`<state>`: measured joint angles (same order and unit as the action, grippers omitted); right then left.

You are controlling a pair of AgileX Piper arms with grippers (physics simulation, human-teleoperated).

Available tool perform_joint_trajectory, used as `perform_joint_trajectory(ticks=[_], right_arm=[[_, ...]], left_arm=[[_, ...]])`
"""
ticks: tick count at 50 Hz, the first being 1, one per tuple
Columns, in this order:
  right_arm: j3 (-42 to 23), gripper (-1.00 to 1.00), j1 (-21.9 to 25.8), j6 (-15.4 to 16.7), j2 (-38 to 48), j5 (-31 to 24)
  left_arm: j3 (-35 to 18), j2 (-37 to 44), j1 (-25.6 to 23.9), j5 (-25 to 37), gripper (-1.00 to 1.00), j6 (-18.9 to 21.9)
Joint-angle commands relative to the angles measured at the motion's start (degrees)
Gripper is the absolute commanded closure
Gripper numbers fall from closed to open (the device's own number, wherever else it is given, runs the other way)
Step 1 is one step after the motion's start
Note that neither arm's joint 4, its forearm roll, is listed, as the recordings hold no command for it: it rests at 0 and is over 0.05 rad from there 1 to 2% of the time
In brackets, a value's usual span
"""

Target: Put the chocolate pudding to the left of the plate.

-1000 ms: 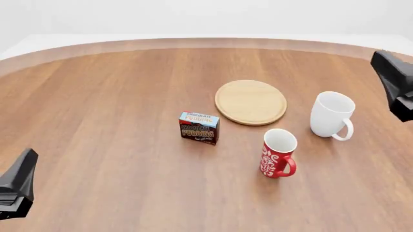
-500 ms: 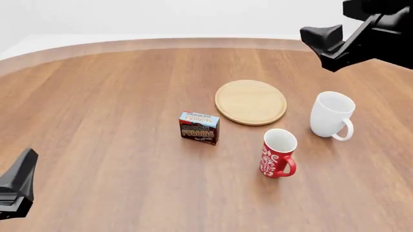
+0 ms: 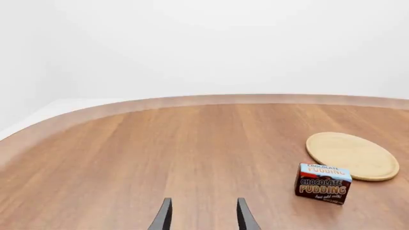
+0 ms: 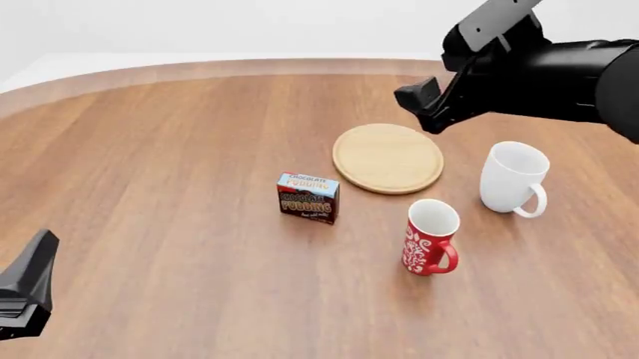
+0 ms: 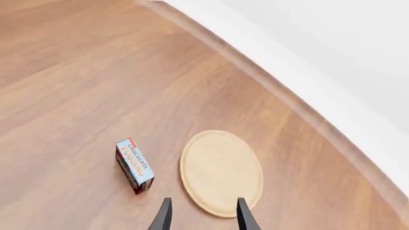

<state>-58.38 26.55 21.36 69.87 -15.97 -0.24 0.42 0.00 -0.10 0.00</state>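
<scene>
chocolate pudding (image 4: 307, 197) upright, near plate (image 4: 387, 158) | right gripper (image 4: 420, 103) above plate

Smooth, matt wood-grain tabletop (image 4: 150, 149). A pale, matt wooden plate (image 4: 387, 158). A printed cardboard chocolate pudding (image 4: 307, 197) carton. A glossy white ceramic mug (image 4: 513, 178) and a glossy red patterned mug (image 4: 430, 236). Matt black plastic right arm (image 4: 539, 67).

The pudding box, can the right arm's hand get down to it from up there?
Probably yes. The right hand is open and hangs in the air above the plate. The pudding stands alone beside the plate, with nothing on top of it. The mugs are on the other side, not in between.
</scene>
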Motion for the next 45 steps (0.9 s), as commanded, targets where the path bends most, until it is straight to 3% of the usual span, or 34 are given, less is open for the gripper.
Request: perform_joint_trajectory(ticks=[1,21,45], right_arm=[[-0.2,-1.00,2.5,-0.5,4.3,-0.8],[-2.5,-1.00,8.0,-1.5,11.1,-1.8],[-4.8,-1.00,9.5,-2.9,18.9,0.9]], left_arm=[[0.0,0.0,0.0,0.0,-1.00,0.0],[0.0,0.0,0.0,0.0,-1.00,0.0],[0.0,0.0,0.0,0.0,-1.00,0.0]])
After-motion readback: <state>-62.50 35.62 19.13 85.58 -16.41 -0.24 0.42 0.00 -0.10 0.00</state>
